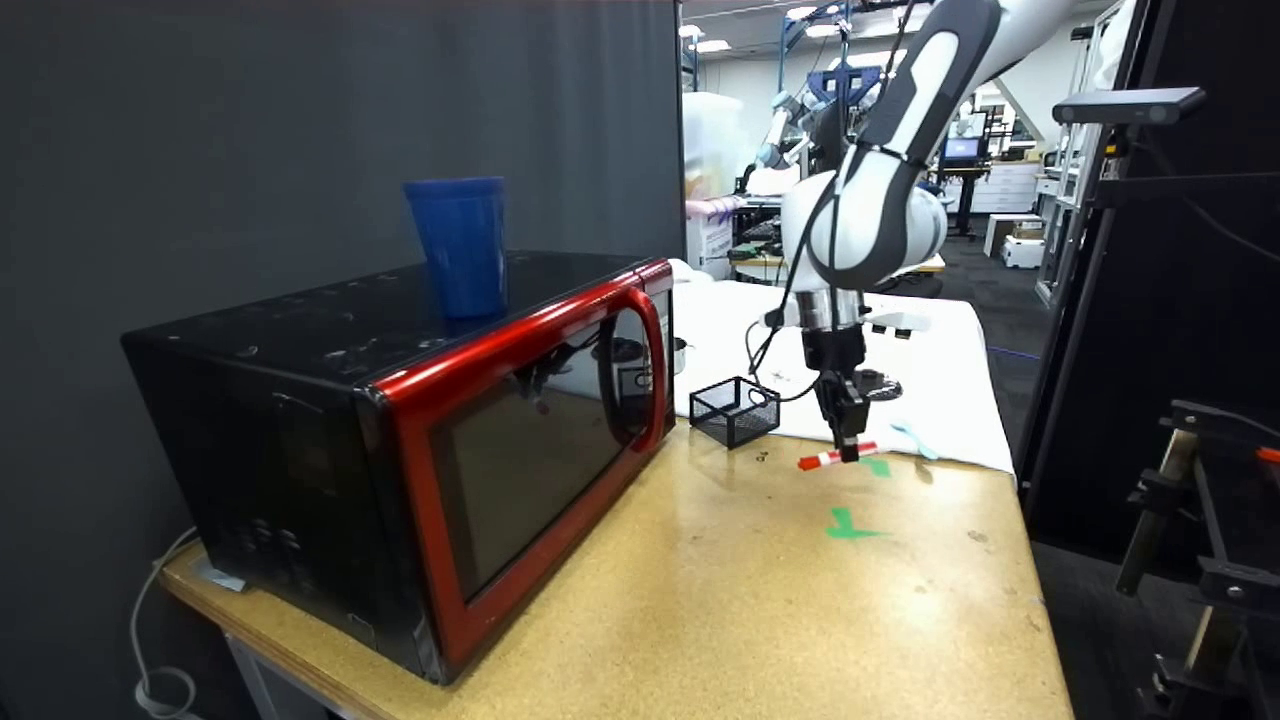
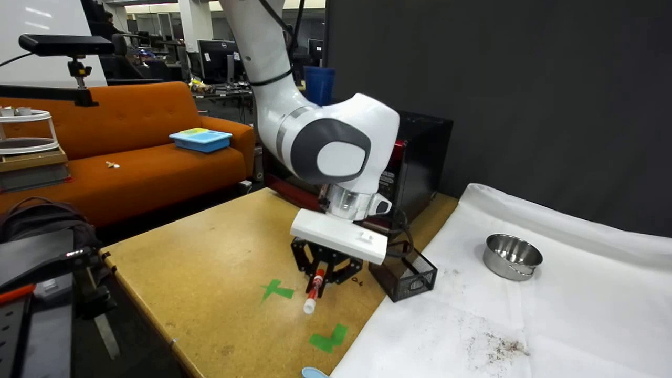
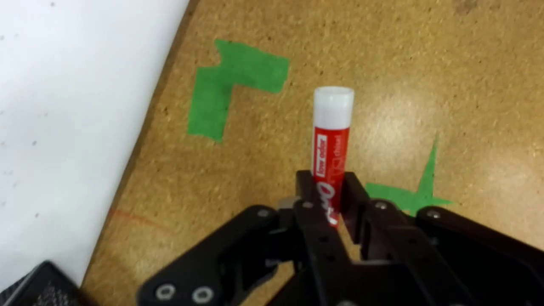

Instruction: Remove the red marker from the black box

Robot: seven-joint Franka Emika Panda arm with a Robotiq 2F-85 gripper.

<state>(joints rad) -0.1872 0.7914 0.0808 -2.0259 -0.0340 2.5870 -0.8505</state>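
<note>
The red marker (image 1: 812, 461) has a white end and is outside the black box, beside it over the wooden table. It also shows in an exterior view (image 2: 315, 287) and in the wrist view (image 3: 332, 148). My gripper (image 3: 326, 187) is shut on the marker's middle, with the white end sticking out past the fingertips. The gripper also shows in both exterior views (image 1: 848, 448) (image 2: 317, 286). The exact height over the table is hard to tell. The black box (image 1: 757, 425) of wire mesh stands upright beside the microwave. It also shows in an exterior view (image 2: 418, 284), partly behind the arm's cables.
A large black microwave with a red door (image 1: 545, 480) stands along the table, a blue cup (image 1: 460, 250) on top. A metal pot (image 2: 504, 265) stands on the white sheet (image 2: 577, 315). Green tape marks (image 2: 329, 338) and a light blue utensil (image 1: 915, 440) lie near the gripper.
</note>
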